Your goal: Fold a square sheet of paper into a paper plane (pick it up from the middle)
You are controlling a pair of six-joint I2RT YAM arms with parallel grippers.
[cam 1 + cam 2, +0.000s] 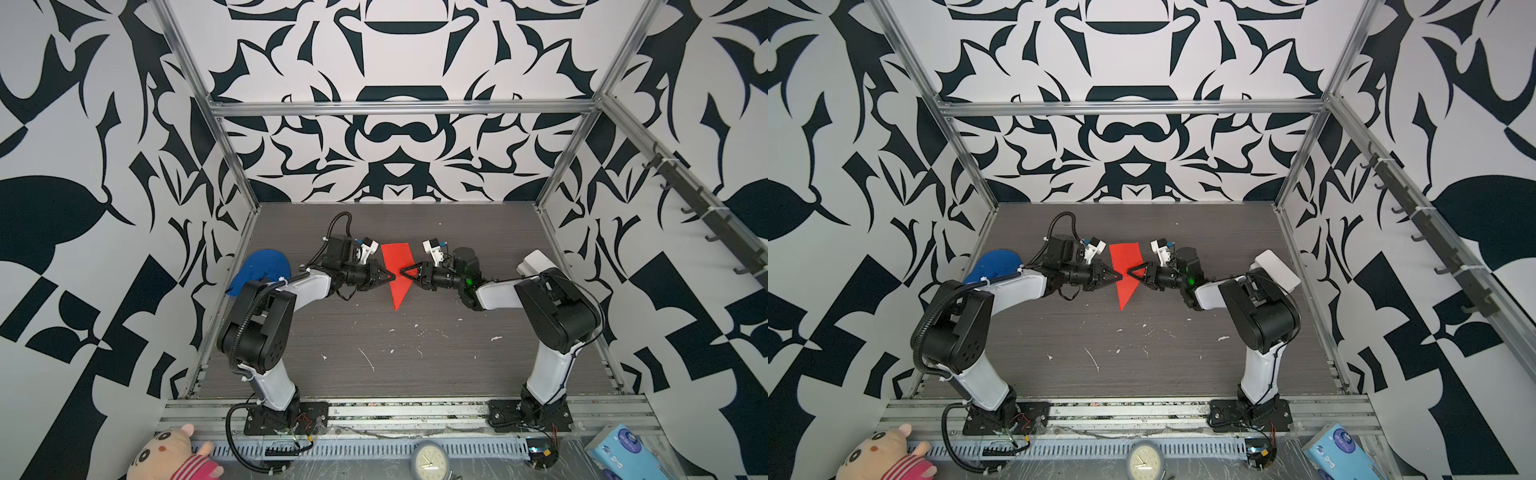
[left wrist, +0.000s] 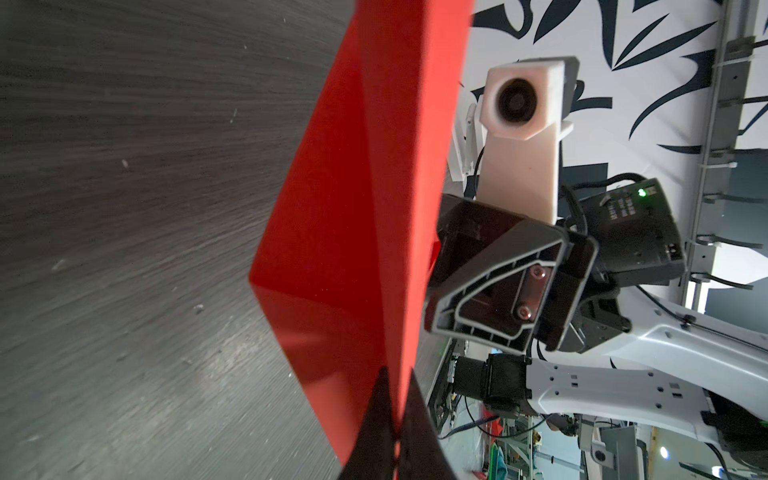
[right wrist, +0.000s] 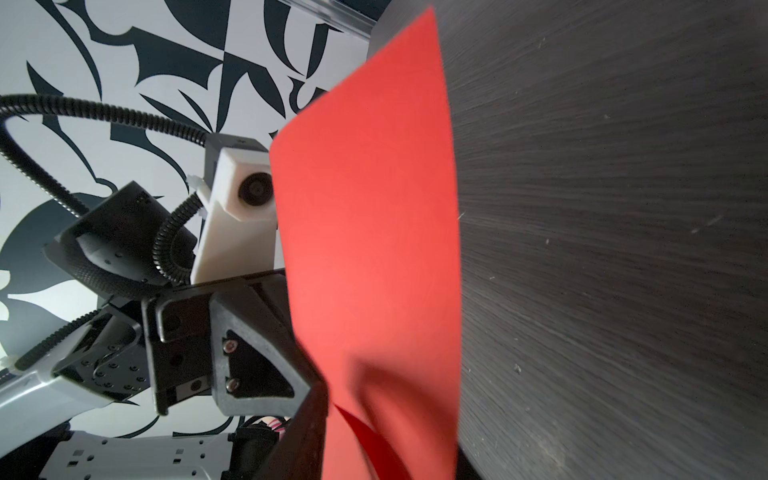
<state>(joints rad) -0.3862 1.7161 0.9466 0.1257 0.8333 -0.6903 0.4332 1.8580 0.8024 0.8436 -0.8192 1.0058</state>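
Red folded paper sheet (image 1: pixel 397 259), pointed, sits pinched tight in my left gripper (image 1: pixel 392 277). My right gripper (image 1: pixel 402 272) meets its opposite side; I cannot tell whether it grips.

Black-and-white patterned walls (image 1: pixel 395 145) set on three sides, edged by aluminium rails (image 1: pixel 399 107), dark wood-grain table (image 1: pixel 415 365) spread beneath the left claw (image 1: pixel 391 276), hook rack (image 1: pixel 706 210) mounted well beyond the right claw (image 1: pixel 402 272), evenly lit.

Open tabletop (image 1: pixel 415 365) nearside; paper (image 1: pixel 397 255) centre, cloth (image 1: pixel 259 266) left
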